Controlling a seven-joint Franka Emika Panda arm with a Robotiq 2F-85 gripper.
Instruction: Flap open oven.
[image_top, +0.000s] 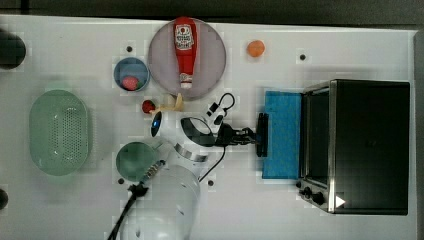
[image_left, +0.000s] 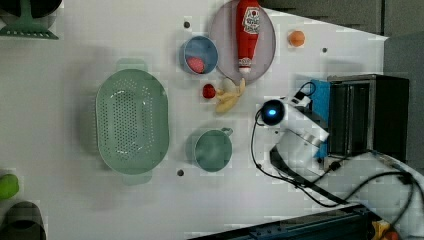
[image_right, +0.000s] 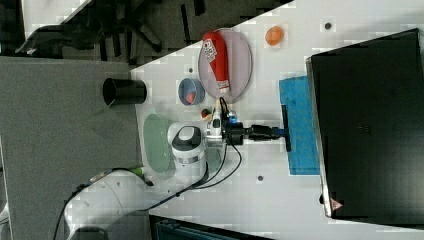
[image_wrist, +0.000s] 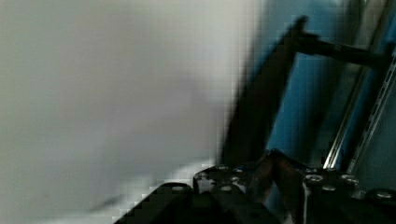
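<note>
One oven (image_top: 370, 145) with blue door (image_top: 281, 134) flapped down, one tool (image_top: 254, 135) clamped on its handle (image_top: 262, 134), two knobs (image_top: 312, 194)

On the white worktop (image_top: 350, 45) a red ketchup bottle (image_top: 185, 50) lies on a round grey plate (image_top: 212, 57). Just beside the plate stands a small blue bowl (image_top: 131, 72) with something red inside. Near them are a small red fruit (image_top: 148, 106) and a banana (image_top: 172, 105). A green colander (image_top: 58, 131) sits at the top view's left, a green cup (image_top: 135, 160) near it. An orange ball (image_top: 255, 48) lies apart.
</note>
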